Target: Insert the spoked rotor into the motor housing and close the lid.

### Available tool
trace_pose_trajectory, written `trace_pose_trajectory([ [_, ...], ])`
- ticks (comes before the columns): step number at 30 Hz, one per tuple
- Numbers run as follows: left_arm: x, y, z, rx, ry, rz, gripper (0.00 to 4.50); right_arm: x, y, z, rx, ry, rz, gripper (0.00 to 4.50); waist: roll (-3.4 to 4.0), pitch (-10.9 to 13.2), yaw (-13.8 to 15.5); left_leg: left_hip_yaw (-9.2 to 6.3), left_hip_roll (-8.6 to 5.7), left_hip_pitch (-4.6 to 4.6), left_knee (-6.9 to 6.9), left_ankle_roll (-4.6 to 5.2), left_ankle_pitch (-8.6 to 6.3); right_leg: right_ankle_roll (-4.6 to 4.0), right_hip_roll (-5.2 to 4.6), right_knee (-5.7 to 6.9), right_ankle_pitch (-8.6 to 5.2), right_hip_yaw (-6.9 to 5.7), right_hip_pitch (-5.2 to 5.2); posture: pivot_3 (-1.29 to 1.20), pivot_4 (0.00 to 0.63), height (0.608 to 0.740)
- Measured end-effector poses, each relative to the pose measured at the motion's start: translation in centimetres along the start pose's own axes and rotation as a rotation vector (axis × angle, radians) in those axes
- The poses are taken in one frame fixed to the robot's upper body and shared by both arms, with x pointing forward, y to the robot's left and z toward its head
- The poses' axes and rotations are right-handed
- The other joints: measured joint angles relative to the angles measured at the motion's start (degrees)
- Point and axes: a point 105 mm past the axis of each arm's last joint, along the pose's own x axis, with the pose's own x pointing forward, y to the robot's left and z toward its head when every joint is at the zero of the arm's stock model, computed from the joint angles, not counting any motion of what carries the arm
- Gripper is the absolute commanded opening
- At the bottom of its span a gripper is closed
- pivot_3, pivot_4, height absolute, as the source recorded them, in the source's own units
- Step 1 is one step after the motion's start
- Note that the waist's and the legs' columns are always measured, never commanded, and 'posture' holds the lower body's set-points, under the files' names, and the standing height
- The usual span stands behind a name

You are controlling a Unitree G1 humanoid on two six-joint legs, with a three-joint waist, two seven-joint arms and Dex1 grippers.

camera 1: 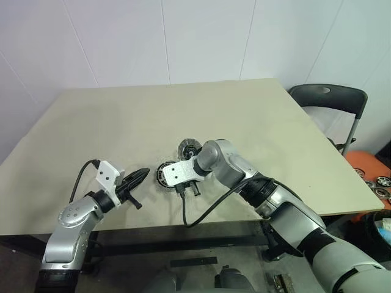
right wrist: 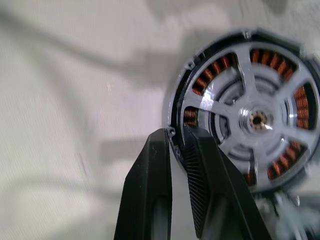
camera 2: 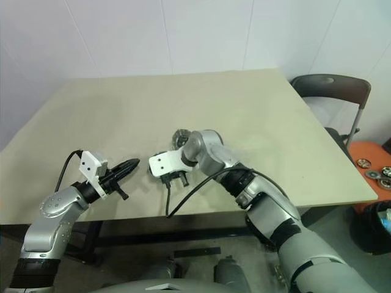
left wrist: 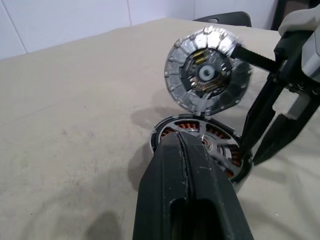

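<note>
The motor housing (right wrist: 250, 115) is showing shiny silver metal spokes over copper-coloured windings. The lid (left wrist: 207, 70) is gleaming metallic. The fingers (right wrist: 200, 185) are looking matt black, one ridged; the counter (camera 1: 122, 122) is looking matt beige.

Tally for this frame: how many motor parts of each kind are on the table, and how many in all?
motor housing: 1
spoked rotor, seated in the housing: 1
lid, off the housing and tilted up behind it: 1
Total: 3
</note>
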Motion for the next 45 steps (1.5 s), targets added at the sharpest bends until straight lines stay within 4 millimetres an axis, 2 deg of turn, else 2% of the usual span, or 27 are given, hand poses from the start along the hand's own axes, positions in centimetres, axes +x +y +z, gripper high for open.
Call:
trace_pose_trajectory([
  [6,-0.1,0.2,-0.7,-0.01,0.009,0.0,0.0,1.0,-0.4,1.1,0.145,-0.049,-0.006,0.47,0.0,0.0,-0.4,-0.02,0.12,0.14,0.0,0.0,0.0,-0.04,0.15,0.11,0.01,0.01,0.01,0.0,0.0,0.74],
  [11,-0.3,0.2,-0.9,-0.014,0.013,0.003,0.0,1.6,-1.7,1.5,0.202,-0.046,-0.034,0.47,0.03,0.0,-1.2,-0.33,0.13,0.27,0.01,-0.02,0.0,-0.29,0.41,0.15,0.12,0.04,0.03,0.0,0.0,0.74],
  [19,-0.2,0.0,-0.5,-0.009,0.006,0.013,0.0,1.8,-3.5,1.0,0.246,-0.031,-0.097,0.47,0.06,0.0,-1.4,-0.47,0.16,0.08,0.01,-0.06,0.03,-0.32,0.61,0.11,0.17,0.06,-0.1,0.0,0.0,0.74],
  [21,-0.2,-0.1,-0.4,-0.008,0.006,0.012,0.0,1.6,-3.9,0.9,0.242,-0.031,-0.108,0.92,0.06,0.0,-1.4,-0.46,0.12,0.0,0.01,-0.06,0.03,-0.31,0.56,0.06,0.18,0.07,-0.16,0.0,0.0,0.74],
  [26,-0.1,-0.1,-0.4,-0.016,0.017,0.012,0.0,0.7,-5.1,1.1,0.251,-0.066,-0.154,2.47,0.07,0.0,-1.4,-0.44,0.11,0.0,-0.01,-0.07,0.02,-0.3,0.55,0.05,0.17,0.09,-0.16,0.0,0.0,0.74],
  [31,0.1,-0.4,0.3,-0.014,0.016,0.012,0.0,-0.2,-5.8,1.7,0.32,-0.153,-0.155,2.47,0.08,0.0,-1.5,-0.44,0.12,0.0,-0.02,-0.07,0.02,-0.31,0.57,0.05,0.17,0.09,-0.14,0.0,0.0,0.74],
  [34,0.3,-0.5,0.7,-0.016,0.014,0.009,0.0,-0.9,-6.4,3.2,0.355,-0.246,-0.146,2.47,0.09,0.1,-1.6,-0.44,0.13,0.0,-0.06,-0.07,0.02,-0.31,0.58,0.05,0.17,0.11,-0.13,0.0,0.0,0.74],
  [37,0.3,-0.6,0.7,-0.024,0.021,0.012,0.0,-2.5,-8.0,5.2,0.365,-0.372,-0.204,2.47,0.11,0.1,-1.5,-0.44,0.13,-0.01,-0.1,-0.07,0.02,-0.31,0.58,0.05,0.17,0.11,-0.14,0.0,0.0,0.74],
  [39,0.4,-0.6,0.9,-0.022,0.02,0.014,0.0,-3.8,-9.7,5.8,0.362,-0.419,-0.316,2.47,0.11,0.1,-1.5,-0.43,0.12,-0.01,-0.09,-0.08,0.02,-0.32,0.58,0.05,0.17,0.11,-0.17,0.0,0.0,0.74],
  [42,0.5,-0.7,1.4,-0.018,0.012,0.019,0.0,-5.2,-11.6,5.3,0.367,-0.42,-0.465,2.47,0.11,0.1,-1.3,-0.41,0.1,0.0,-0.06,-0.08,0.02,-0.32,0.54,0.04,0.16,0.11,-0.15,0.0,0.0,0.74],
  [45,0.6,-0.6,2.1,-0.019,-0.01,0.02,0.0,-6.6,-13.0,3.3,0.37,-0.364,-0.599,2.47,0.11,0.1,-1.2,-0.39,0.09,-0.01,-0.06,-0.08,0.02,-0.33,0.52,0.01,0.16,0.12,-0.15,0.0,0.0,0.74],
])
